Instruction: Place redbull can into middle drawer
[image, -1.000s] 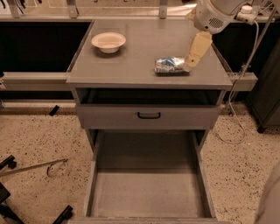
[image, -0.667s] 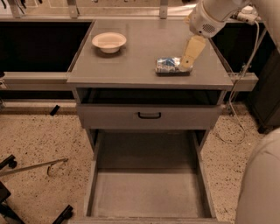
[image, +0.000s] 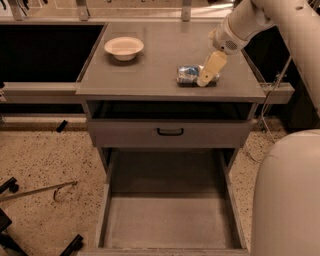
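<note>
The redbull can lies on its side on the gray cabinet top, right of centre. My gripper hangs from the white arm at the upper right, and its cream tip comes down over the can's right end. I cannot tell whether it touches the can. The middle drawer is pulled out wide open below, and its bare gray floor holds nothing.
A cream shallow bowl sits at the back left of the cabinet top. A shut gray drawer front with a black handle is above the open drawer. Part of my white arm fills the lower right. Black legs and a metal rod lie on the speckled floor at left.
The arm has swung down and to the left. The gripper tip has moved from just right of the can to over the can's right end. The can has not moved.
</note>
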